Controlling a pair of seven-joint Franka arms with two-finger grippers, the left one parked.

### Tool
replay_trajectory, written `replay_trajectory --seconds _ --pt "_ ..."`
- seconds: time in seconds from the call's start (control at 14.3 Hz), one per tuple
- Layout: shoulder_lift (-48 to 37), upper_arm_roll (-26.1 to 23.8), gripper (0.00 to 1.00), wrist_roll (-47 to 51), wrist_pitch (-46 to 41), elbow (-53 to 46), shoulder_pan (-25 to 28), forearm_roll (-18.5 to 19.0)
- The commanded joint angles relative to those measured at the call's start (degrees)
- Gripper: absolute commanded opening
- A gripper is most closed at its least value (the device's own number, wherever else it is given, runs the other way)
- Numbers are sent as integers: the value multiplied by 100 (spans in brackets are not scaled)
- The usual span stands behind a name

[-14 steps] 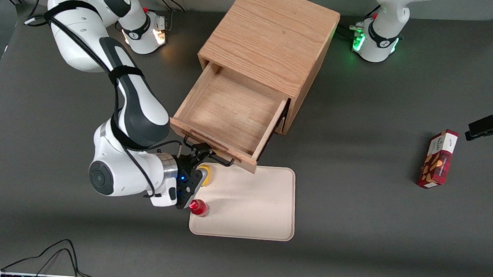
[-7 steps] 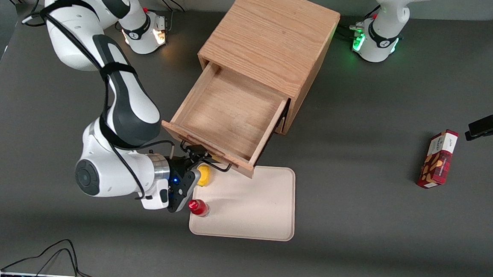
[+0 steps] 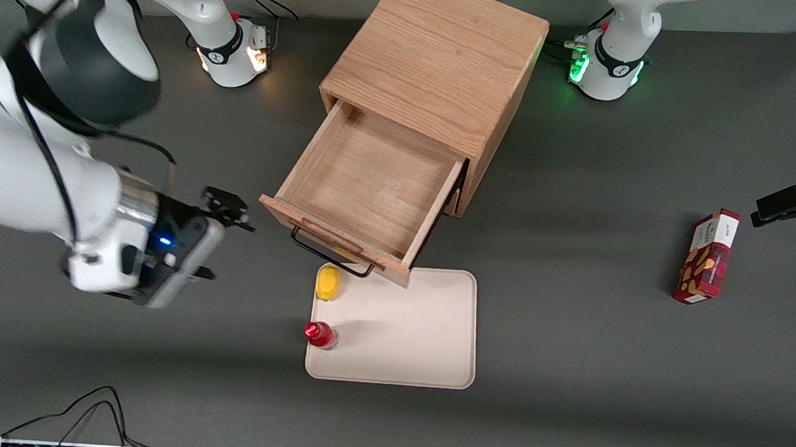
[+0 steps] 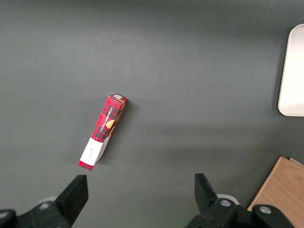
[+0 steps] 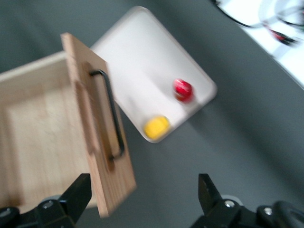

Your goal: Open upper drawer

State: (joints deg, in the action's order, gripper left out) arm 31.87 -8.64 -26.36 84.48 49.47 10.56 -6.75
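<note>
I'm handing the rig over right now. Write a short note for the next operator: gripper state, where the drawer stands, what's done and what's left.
Gripper: open, holding nothing, off the handle, above the table toward the working arm's end.
Upper drawer: pulled well out of the cabinet, nothing in it; its front overhangs the edge of the beige tray.
On the tray: a yellow item and a red item.
Done: drawer open, handle released.
Left: seemingly nothing beyond parking the arm.

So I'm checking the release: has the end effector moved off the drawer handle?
Yes. The end effector has left the upper drawer handle, away from the tray.
</note>
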Motion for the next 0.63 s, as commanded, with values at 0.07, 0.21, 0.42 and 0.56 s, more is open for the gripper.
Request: replay_trajectory --seconds 0.07,0.21,0.42,0.56 --pt "-1391 81 100 1254 -745 835 43 569" --pt "-1893 177 100 1344 -1343 986 -36 551" --pt "-2700 634 100 2087 -2453 1693 -63 543" --pt "-3823 688 100 2940 -2131 3420 -63 534"
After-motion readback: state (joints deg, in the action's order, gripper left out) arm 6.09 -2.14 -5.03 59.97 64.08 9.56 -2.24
